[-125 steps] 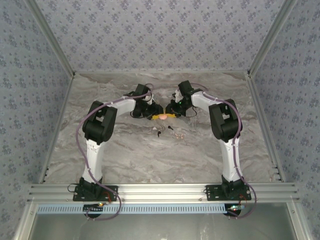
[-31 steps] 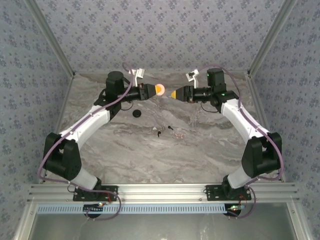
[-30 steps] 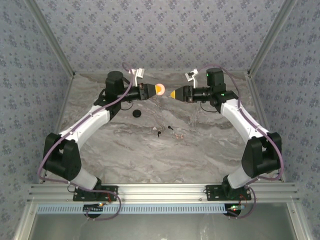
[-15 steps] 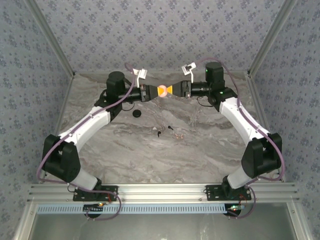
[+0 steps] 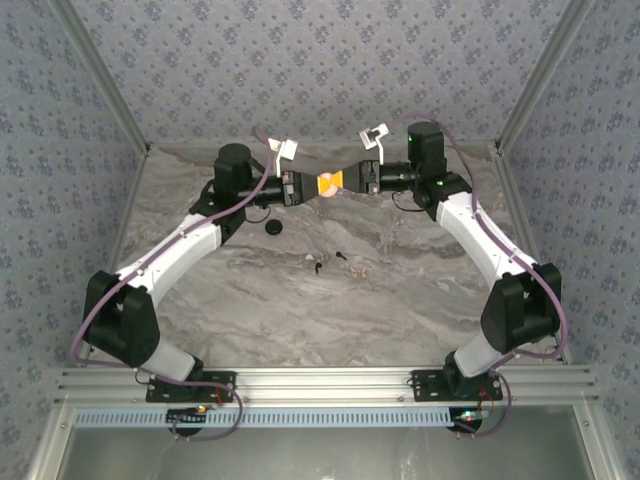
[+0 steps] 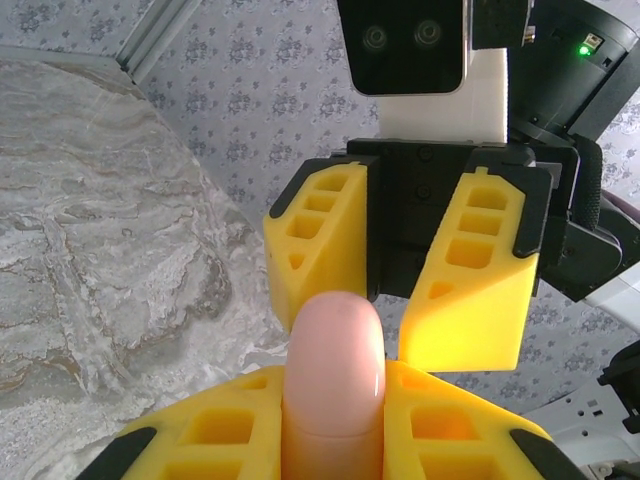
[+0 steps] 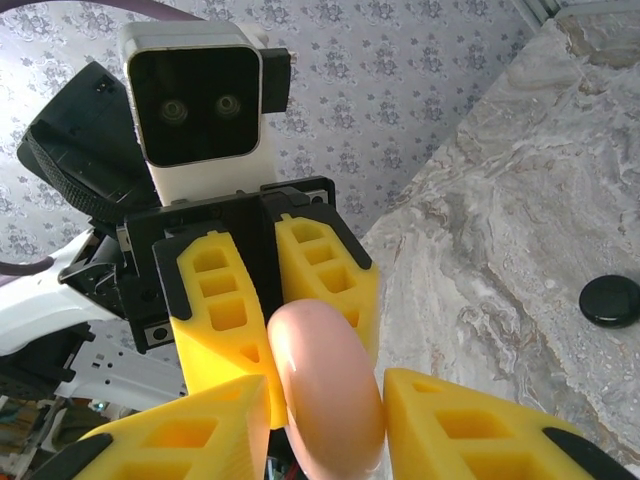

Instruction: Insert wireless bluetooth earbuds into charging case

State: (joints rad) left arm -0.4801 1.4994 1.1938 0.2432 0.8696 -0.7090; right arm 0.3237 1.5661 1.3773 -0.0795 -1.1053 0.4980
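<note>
Left gripper [image 5: 305, 186] clamps pink charging case [image 5: 327, 183], long axis left-right; right gripper [image 5: 348, 181] straddles free end, grip unclear; earbuds [image 5: 318, 267] lie nearer.

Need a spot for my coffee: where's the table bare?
Bare: the marble between earbuds and near rail. Crowded: around earbuds and black disc, and farther back where left gripper and right gripper meet at the pink case.

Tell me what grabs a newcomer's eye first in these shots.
Mid-air over the marble table, the left gripper clamps a pink case, the right gripper flanking its tip with yellow fingers. Below, two tiny black earbuds lie loose, a black disc to their left.
</note>
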